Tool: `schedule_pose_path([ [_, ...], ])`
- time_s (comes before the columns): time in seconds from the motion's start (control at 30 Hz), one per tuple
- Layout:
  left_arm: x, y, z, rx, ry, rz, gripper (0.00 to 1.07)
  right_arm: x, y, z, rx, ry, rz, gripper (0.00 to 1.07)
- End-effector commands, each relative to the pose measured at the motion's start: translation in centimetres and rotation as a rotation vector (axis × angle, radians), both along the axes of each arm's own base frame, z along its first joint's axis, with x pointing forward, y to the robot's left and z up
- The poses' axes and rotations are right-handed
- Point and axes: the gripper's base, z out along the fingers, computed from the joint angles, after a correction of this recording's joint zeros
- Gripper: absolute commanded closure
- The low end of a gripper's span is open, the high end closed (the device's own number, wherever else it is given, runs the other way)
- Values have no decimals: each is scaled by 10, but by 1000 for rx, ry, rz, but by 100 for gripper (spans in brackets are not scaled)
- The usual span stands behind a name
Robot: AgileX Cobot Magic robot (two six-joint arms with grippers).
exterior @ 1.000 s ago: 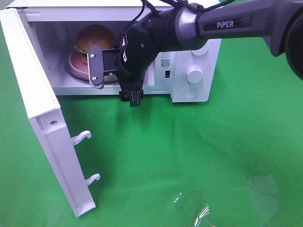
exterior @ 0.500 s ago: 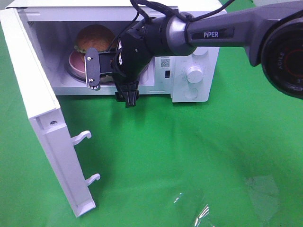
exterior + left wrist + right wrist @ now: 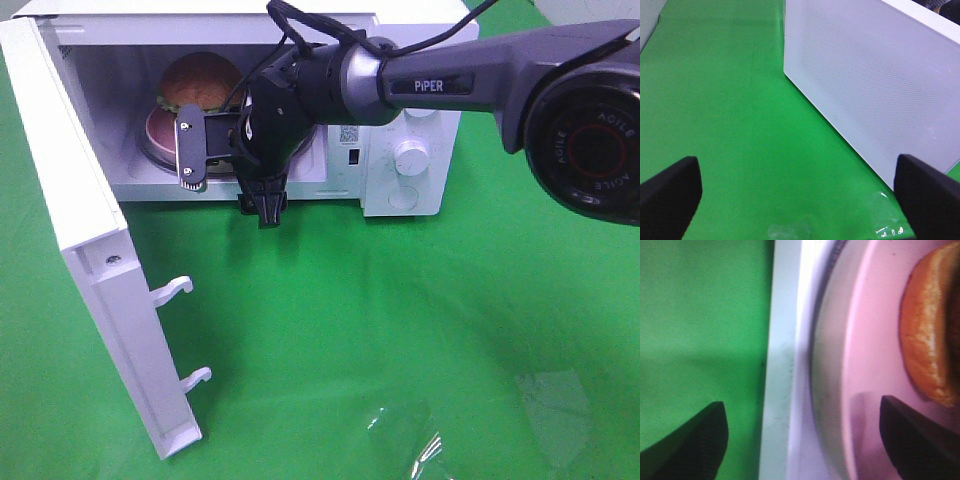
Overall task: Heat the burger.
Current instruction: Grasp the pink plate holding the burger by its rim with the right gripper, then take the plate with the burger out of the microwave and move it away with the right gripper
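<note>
R gripper (image 3: 200, 150) has slid further left along the oven mouth vs a sec ago; arm now reaches deeper across the front of the microwave (image 3: 410, 110); jaws apart w/ nothing between them, though narrowing a touch as it moves; judged: placing is done, the hand is backing off or repositioning, not carrying.

Burger (image 3: 200, 82) sits on the pink plate (image 3: 160, 135) inside the cavity, on the turntable, toward the rear-left; same spot as before, so it hasn't been disturbed.

Rel. to jaws: in the R wrist view the two dark fingertips (image 3: 687, 437) straddle the oven's front sill (image 3: 782, 365); one tip over green cloth (image 3: 700, 315) outside, the other over the plate rim; burger bun (image 3: 927, 335) lies beyond the tips, off to the plate side, not between them, not touching.

L gripper (image 3: 800, 195) wide apart, empty; hangs over the cloth beside the door (image 3: 875, 85), outer face toward it.

Door (image 3: 80, 250) swung fully open; judged next: shut door, then knob (image 3: 411, 157); heating not yet begun.
</note>
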Motion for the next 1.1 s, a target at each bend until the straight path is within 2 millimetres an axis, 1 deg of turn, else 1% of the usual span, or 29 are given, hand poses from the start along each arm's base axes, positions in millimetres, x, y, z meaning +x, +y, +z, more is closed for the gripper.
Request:
schedule_pose_path([
  [0.03,-2,-1,0,-6,-21,0,10,0,3,-3,20,9,-8,27],
  [0.1,-2,-1,0,-6,-21,0,10,0,3,-5,21,11,-8,31],
  [0.13,-2,-1,0,-6,-21,0,10,0,3,-5,21,11,-8,31],
  [0.17,-2,-1,0,-6,-21,0,10,0,3,-4,22,10,-8,37],
  [0.2,-2,-1,0,-6,-21,0,10,0,3,-4,22,10,-8,37],
  [0.23,-2,-1,0,-6,-21,0,10,0,3,-5,21,11,-8,45],
  [0.27,-2,-1,0,-6,-21,0,10,0,3,-5,23,12,-11,56],
  [0.3,-2,-1,0,-6,-21,0,10,0,3,-5,23,12,-11,56],
  [0.33,-2,-1,0,-6,-21,0,10,0,3,-5,23,12,-11,65],
  [0.37,-2,-1,0,-6,-21,0,10,0,3,-5,23,12,-11,65],
  [0.43,-2,-1,0,-6,-21,0,10,0,3,-5,27,15,-17,94],
  [0.47,-2,-1,0,-6,-21,0,10,0,3,-5,27,15,-17,94],
  [0.5,-2,-1,0,-6,-21,0,10,0,3,-5,25,16,-17,101],
  [0.53,-2,-1,0,-6,-21,0,10,0,3,-5,25,16,-17,101],
  [0.57,-2,-1,0,-6,-21,0,10,0,2,-5,21,20,-19,107],
  [0.87,-2,-1,0,-6,-21,0,10,-6,1,-6,-32,59,-20,107],
  [1.1,-2,-1,0,-6,-21,0,10,-12,3,6,-72,56,18,107],
])
